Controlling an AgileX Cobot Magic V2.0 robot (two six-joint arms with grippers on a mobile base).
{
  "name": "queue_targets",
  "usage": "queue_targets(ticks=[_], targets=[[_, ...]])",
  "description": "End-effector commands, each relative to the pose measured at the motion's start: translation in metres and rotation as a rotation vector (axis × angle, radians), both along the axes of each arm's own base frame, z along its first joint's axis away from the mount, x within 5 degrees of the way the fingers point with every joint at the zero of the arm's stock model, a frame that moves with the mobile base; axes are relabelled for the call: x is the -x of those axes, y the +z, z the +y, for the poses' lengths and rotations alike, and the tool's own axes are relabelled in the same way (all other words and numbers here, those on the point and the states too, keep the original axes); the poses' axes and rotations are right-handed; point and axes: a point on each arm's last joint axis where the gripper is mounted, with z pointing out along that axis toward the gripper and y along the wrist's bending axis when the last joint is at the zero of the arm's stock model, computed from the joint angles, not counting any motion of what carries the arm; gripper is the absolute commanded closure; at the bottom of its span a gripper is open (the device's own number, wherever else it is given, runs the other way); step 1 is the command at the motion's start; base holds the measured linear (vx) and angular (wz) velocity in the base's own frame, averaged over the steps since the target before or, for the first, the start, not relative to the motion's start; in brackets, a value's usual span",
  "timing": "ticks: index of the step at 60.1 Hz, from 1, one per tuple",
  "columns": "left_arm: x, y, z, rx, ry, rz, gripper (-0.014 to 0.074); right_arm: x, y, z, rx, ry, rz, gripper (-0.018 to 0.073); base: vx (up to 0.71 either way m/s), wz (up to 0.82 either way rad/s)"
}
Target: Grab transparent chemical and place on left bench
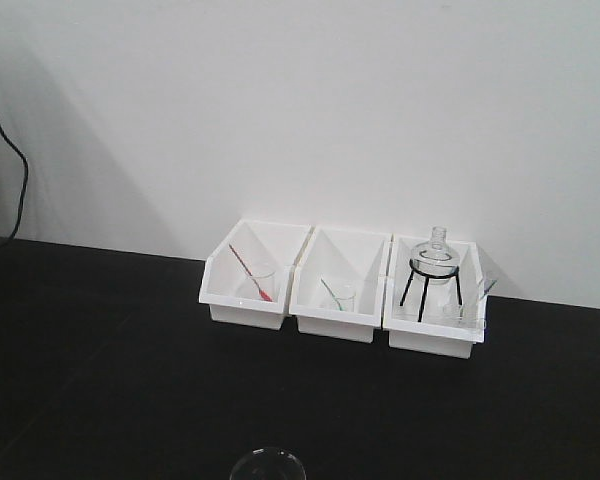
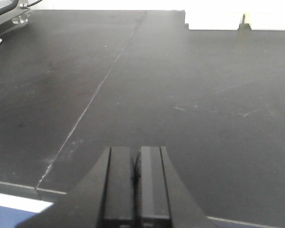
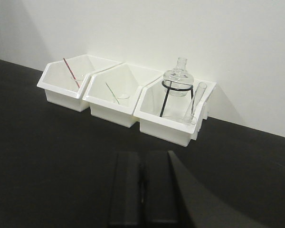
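Observation:
Only the round rim of a clear glass beaker point(image 1: 268, 464) shows, at the bottom edge of the front view; its body, contents and pipette are cut off, so I cannot tell what it rests on. The matte black left bench point(image 1: 120, 350) runs under a plain white wall, also in the left wrist view point(image 2: 190, 95) and right wrist view point(image 3: 52, 156). My left gripper point(image 2: 135, 156) is shut and empty above the bench's near edge. My right gripper point(image 3: 142, 159) is shut and empty, in front of the bins. Neither touches the beaker.
Three white bins stand along the wall. The left bin point(image 1: 244, 313) holds a tiny beaker with a red stick point(image 1: 250, 272). The middle bin point(image 1: 330, 327) holds one with a green stick point(image 1: 333, 294). The right bin point(image 1: 430, 341) holds a round flask on a black tripod point(image 1: 435, 268) and a clear tube point(image 3: 196, 100).

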Motion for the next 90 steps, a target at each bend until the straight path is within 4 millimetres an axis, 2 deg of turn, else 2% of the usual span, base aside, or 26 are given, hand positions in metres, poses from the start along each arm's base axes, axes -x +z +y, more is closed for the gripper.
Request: queue_targets(ticks=[1,16,25,33,42,47,52,61,69,74,90], targets=[[0.001,0.003,0.000,0.014,-0.001,-0.081,0.0600,-0.001,0.018,0.002,-0.022,0.022,-0.126,0.0562,0.03,0.00],[0.001,0.003,0.000,0.014,-0.001,-0.081,0.0600,-0.001,0.024,0.004,-0.037,0.037,-0.185,0.0562,0.00,0.00],[0.001,0.003,0.000,0.014,-0.001,-0.081,0.0600,-0.010,0.042,0.011,0.027,0.105,-0.290,0.0562,0.00,0.00],[0.001,0.003,0.000,0.014,-0.001,-0.081,0.0600,-0.033,0.072,0.022,-0.021,0.181,-0.307,0.0562,0.00,0.00],[0.001,0.003,0.000,0.014,-0.001,-0.081,0.0600,-0.068,0.109,0.043,-0.079,0.346,-0.363,0.0562,0.00,0.00],[0.001,0.003,0.000,0.014,-0.001,-0.081,0.0600,-0.088,0.118,0.061,-0.075,0.422,-0.341,0.0562,0.00,0.00],[0.001,0.003,0.000,0.014,-0.001,-0.081,0.0600,-0.106,0.122,0.087,-0.085,0.498,-0.306,0.0562,0.00,0.00],[0.001,0.003,0.000,0.014,-0.001,-0.081,0.0600,-0.129,0.118,0.139,-0.016,0.602,-0.262,0.0562,0.00,0.00],[0.001,0.003,0.000,0.014,-0.001,-0.081,0.0600,-0.148,0.103,0.170,0.014,0.641,-0.198,0.0560,0.00,0.00],[0.001,0.003,0.000,0.014,-0.001,-0.081,0.0600,-0.155,0.091,0.182,0.028,0.662,-0.166,0.0559,0.00,0.00],[0.001,0.003,0.000,0.014,-0.001,-0.081,0.0600,-0.177,0.042,0.200,0.053,0.717,-0.093,0.0517,0.00,0.00]])
